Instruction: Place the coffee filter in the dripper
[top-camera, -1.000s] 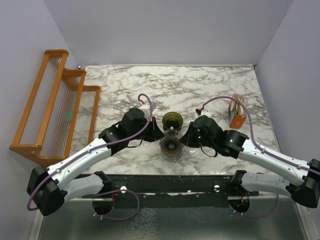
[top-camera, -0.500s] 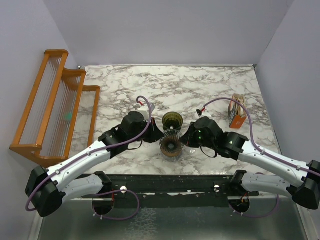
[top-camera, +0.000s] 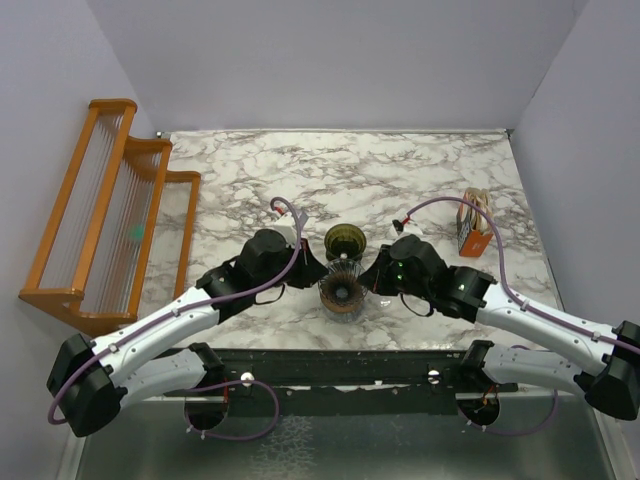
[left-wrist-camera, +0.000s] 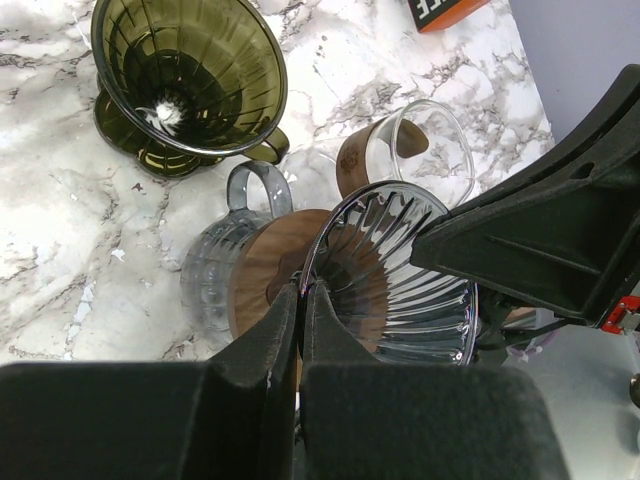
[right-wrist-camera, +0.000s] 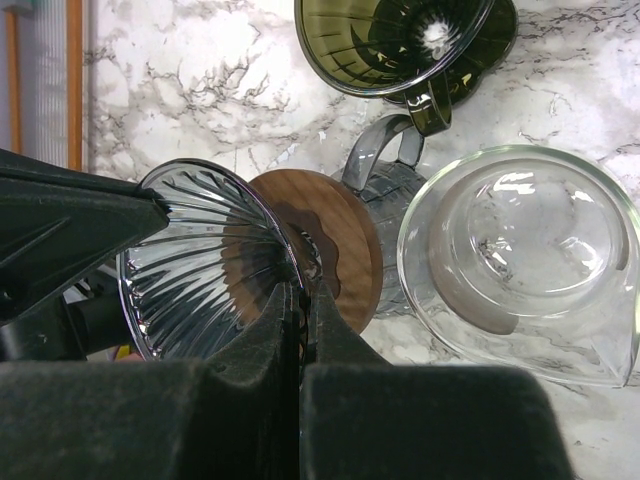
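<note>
The dark olive-green dripper (top-camera: 344, 240) stands upright and empty on the marble table, just behind both grippers; it also shows in the left wrist view (left-wrist-camera: 190, 75) and the right wrist view (right-wrist-camera: 400, 40). The white coffee filter is not in view. My left gripper (top-camera: 318, 272) (left-wrist-camera: 303, 288) is shut on the left rim of a clear ribbed glass cone (top-camera: 342, 291) (left-wrist-camera: 400, 270). My right gripper (top-camera: 368, 278) (right-wrist-camera: 305, 290) is shut on the opposite rim of that cone (right-wrist-camera: 205, 265). The cone hangs over a brown disc (left-wrist-camera: 262, 285) (right-wrist-camera: 340, 235) on a clear glass jug.
A clear glass cup (right-wrist-camera: 520, 250) (left-wrist-camera: 420, 145) stands to the right of the glass jug. An orange box (top-camera: 472, 236) sits at the table's right edge. A wooden rack (top-camera: 110, 210) stands off the left edge. Open marble lies behind the dripper.
The left arm has shifted slightly. Both grippers stay shut on the clear ribbed cone, which has hardly moved.
</note>
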